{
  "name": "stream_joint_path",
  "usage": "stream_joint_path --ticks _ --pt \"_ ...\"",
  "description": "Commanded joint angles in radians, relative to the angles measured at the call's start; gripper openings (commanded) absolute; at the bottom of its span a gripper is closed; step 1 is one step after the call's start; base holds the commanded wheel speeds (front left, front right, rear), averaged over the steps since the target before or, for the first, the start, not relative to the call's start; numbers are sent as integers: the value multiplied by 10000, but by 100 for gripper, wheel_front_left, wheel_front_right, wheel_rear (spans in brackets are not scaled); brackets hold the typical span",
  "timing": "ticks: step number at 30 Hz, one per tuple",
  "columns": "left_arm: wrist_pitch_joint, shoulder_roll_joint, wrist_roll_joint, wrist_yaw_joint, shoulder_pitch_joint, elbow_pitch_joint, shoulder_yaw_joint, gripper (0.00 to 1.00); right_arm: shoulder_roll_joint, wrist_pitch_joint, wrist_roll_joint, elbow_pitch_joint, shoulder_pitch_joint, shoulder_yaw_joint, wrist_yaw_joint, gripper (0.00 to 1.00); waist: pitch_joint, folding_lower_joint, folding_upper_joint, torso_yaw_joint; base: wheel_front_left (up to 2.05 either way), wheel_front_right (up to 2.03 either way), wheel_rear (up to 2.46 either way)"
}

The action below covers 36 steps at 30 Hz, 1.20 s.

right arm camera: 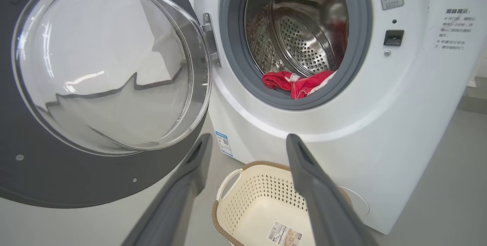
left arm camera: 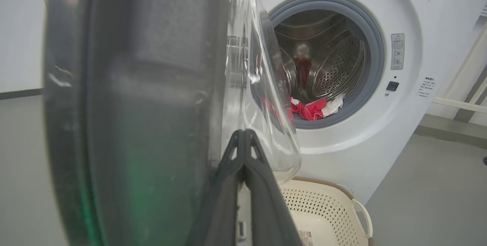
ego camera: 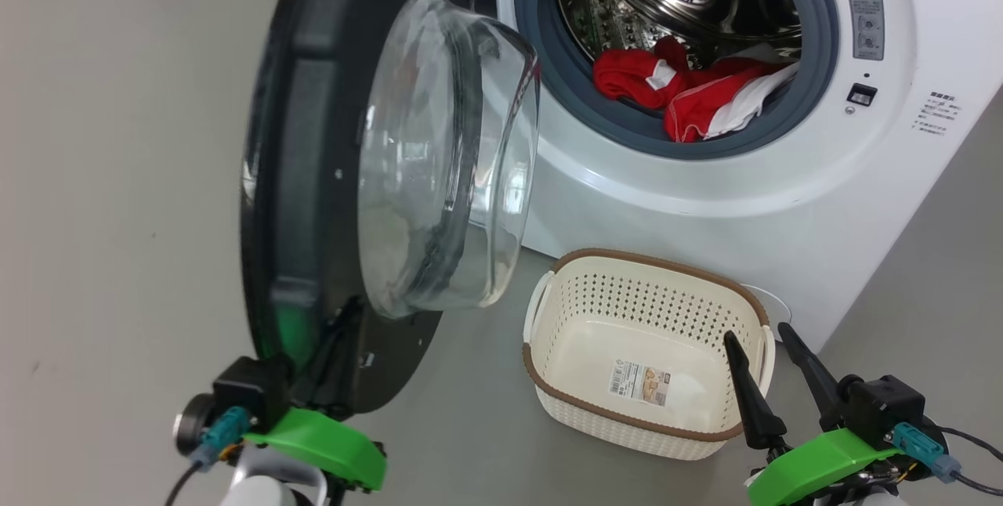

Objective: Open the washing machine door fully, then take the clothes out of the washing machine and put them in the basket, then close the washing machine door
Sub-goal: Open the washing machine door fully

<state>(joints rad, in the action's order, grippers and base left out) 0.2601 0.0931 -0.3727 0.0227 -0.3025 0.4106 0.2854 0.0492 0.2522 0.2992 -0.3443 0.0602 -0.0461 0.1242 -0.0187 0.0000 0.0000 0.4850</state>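
The left pincer [left arm camera: 243, 139] is clenched, its two dark fingers pressed tip to tip with nothing between them. It points up along the inner face of the washing machine door [ego camera: 313, 138], low on the dark rim just beside the glass bowl [ego camera: 447, 153]; I cannot tell whether it actually touches. The right pincer [ego camera: 758, 334] is released and spread wide, grasping nothing, and hangs over the near right corner of the basket [ego camera: 650, 263]. That cream perforated basket with its brown rim sits on the grey floor [ego camera: 117, 216] right in front of the washing machine [ego camera: 705, 200]. It has only a barcode sticker [ego camera: 639, 382] on its bottom, the print too small to read. The door stands swung out to the left on its hinge. The clothes [ego camera: 689, 91], red with white panels, lie heaped at the front lip of the steel drum against the grey gasket. On the white front panel are a grey warning label [ego camera: 865, 19] with a red triangle, some Chinese lettering [ego camera: 940, 110] and, low down, a small blue label [right arm camera: 223, 143].
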Motion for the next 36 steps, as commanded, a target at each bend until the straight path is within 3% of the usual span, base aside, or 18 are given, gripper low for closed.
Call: stream_joint_path --ticks 1,24,36 --pt "17 377 -61 -160 -189 -125 -544 0 13 95 -58 226 239 -275 65 100 -36 0 0 26 0 0 0" --pt "17 790 -134 -807 -488 -342 -2389 0 459 95 -55 114 449 -595 65 100 -736 0 0 141 0 0 0" --pt "17 873 56 -788 -834 -178 -3286 0 755 95 -118 132 513 -707 65 100 -1108 0 0 240 0 0 0"
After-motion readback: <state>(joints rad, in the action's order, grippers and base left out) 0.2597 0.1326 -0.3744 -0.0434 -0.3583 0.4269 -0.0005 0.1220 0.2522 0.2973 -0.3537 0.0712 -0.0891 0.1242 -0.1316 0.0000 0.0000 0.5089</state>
